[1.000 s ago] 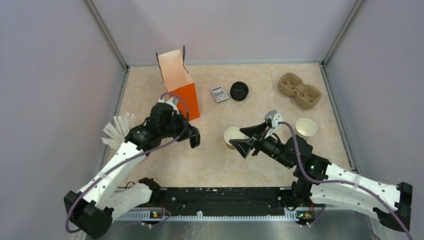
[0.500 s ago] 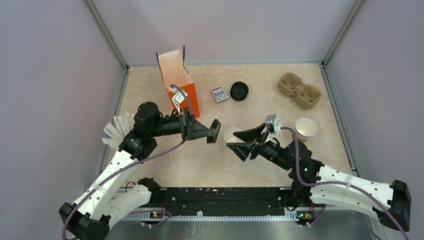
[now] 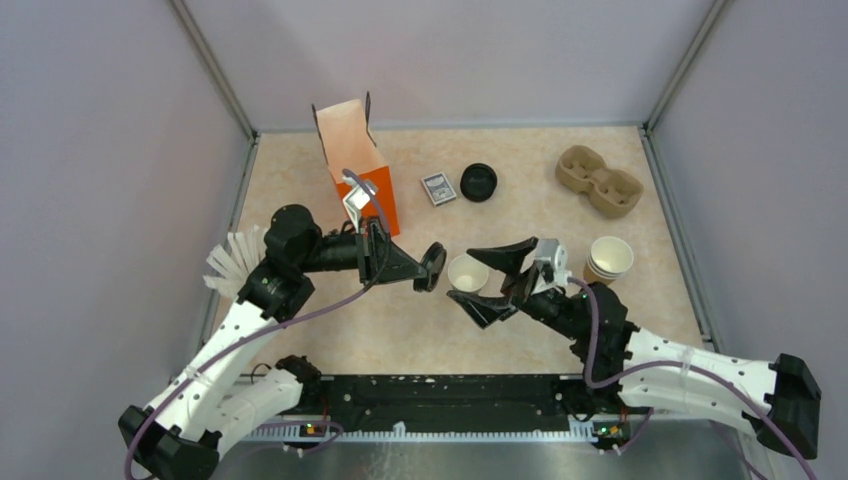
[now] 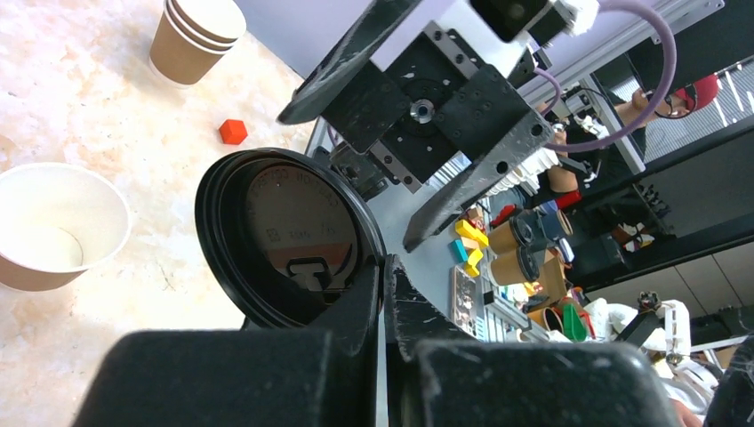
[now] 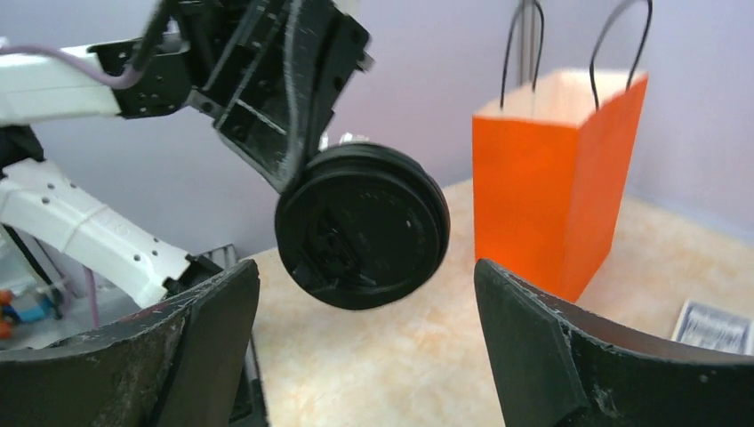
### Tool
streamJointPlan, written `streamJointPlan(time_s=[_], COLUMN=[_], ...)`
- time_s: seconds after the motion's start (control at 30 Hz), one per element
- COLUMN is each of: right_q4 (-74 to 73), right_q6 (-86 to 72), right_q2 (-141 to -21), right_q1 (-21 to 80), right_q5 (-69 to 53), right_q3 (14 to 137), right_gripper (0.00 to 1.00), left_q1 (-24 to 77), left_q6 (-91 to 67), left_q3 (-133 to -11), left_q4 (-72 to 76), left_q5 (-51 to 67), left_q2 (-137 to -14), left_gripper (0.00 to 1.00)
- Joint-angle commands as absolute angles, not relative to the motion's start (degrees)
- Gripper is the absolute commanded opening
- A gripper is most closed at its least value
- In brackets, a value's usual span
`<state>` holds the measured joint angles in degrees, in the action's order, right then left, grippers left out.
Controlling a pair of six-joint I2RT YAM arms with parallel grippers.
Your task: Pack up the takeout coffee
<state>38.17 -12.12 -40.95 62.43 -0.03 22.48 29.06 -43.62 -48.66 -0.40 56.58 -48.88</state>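
black plastic lid (image 3: 432, 267) is clamped by its rim in my left gripper (image 4: 383, 277), jaws shut on it, with the disc on edge and facing right. my right gripper (image 3: 466, 277) is spread wide and holds nothing. its wrist view shows only the lid and the orange bag (image 5: 556, 182) between the fingers.

status: the takeout coffee cup (image 3: 468, 273) stands upright on the surface (image 3: 400, 330) at centre. its mouth is open with no lid on it, and it is just right of the held lid. from above, my right fingers overlap the cup; i cannot tell whether they sit around it or above it. judged done: lid off the surface and beside the cup. judged left: seat the lid, then carry the cup into the bag, which stands open at far left.

clearances: the two grippers are close, with the lid between them, so room there is tight. a stack of cups (image 3: 608, 259) stands just far of my right arm. a second lid (image 3: 479, 182) and a small packet (image 3: 437, 188) lie far of the cup. the pulp carrier (image 3: 598, 181) sits far right, well apart. bare surface lies near of the cup.
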Motion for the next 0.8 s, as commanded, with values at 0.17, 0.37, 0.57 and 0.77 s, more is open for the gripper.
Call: streamJointPlan(time_s=[0.17,0.37,0.57,0.77], right_q4=[47.2,50.0,54.1,57.7], right_q6=[18.4,24.1,27.5,29.1], right_q2=[-46.5,-51.6,-55.6,-57.6], right_q1=[63.7,64.8,66.0,66.8], right_q5=[-13.9,-11.4,-7.7,-6.0], right_q3=[25.8,27.5,27.7,27.4], right_gripper=[0.91,0.91,0.91,0.92], left_q1=[29.3,29.3,29.2,29.2], left_q6=[-44.8,-44.0,-44.2,-45.7], left_q3=[-48.5,-48.6,-47.5,-47.0], left_q4=[2.2,0.7,1.0,2.7], left_q5=[57.3,57.7,57.8,57.4], left_q2=[-46.6,-46.0,-45.8,-45.4], left_gripper=[0.0,0.0,0.0,0.0])
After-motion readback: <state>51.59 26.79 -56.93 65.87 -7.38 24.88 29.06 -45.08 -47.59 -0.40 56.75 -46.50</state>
